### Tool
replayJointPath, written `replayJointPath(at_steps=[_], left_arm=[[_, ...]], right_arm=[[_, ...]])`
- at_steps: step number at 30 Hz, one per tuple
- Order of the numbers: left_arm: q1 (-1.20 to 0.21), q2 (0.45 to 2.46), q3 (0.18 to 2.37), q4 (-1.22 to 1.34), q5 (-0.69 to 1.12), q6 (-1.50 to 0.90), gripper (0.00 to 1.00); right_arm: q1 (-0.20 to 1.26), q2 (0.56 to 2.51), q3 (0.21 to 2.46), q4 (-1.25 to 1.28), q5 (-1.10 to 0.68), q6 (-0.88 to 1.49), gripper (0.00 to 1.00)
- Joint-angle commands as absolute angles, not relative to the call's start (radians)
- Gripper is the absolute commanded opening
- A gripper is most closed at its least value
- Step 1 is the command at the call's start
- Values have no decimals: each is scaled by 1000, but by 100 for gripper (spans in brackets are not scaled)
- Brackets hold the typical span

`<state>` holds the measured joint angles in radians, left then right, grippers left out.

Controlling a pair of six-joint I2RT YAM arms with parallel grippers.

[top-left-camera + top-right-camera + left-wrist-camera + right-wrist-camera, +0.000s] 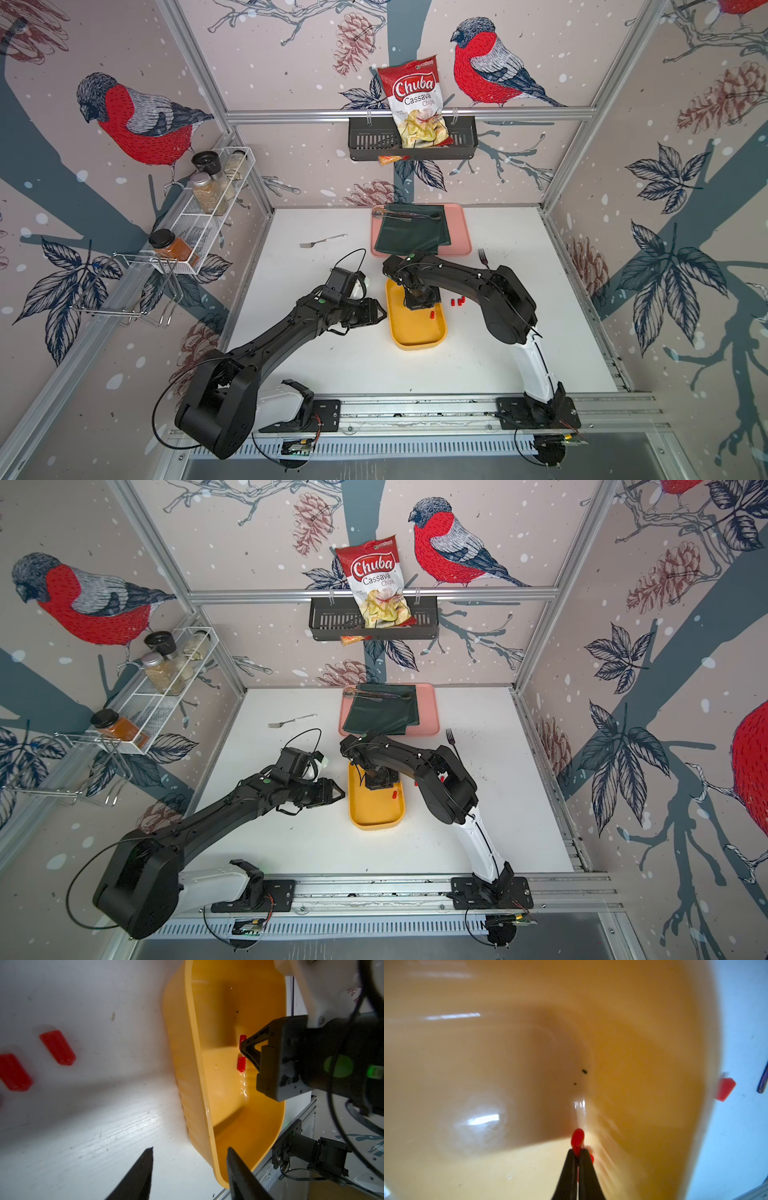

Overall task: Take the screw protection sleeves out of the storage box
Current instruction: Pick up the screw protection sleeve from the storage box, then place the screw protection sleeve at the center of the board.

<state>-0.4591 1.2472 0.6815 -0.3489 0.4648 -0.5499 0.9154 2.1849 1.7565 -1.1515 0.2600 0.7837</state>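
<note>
Here we note the right gripper down inside the yellow storage box, its fingers pressed together on one red sleeve. A second sleeve lies on the box floor just beside it. A few more sleeves rest on the white table just outside the box wall. The left gripper hovers at the opposite long wall, jaws spread

Beyond the right gripper lies a pink tray bearing a green cloth and tongs. A black fork lies off the gripper's right, a silver utensil off its left. Farther beyond, a chips bag sits in a wall basket.
</note>
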Motion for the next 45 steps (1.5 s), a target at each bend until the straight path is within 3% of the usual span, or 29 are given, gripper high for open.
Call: replayJointPath(at_steps=[1, 9, 20, 29, 45], left_arm=[[-456, 1247, 696, -328, 475, -546, 57], [-456, 1242, 746, -346, 479, -577, 59], [-525, 1296, 793, -400, 323, -619, 61], [-589, 1345, 841, -410, 271, -632, 62], [-598, 1368, 819, -382, 277, -644, 61]], right_arm=[[917, 2148, 1782, -1138, 262, 788, 1], [871, 2012, 1754, -1087, 208, 802, 0], [595, 1807, 1437, -907, 143, 705, 1], [490, 1886, 1394, -808, 98, 612, 1], [494, 1987, 1396, -764, 60, 577, 7]])
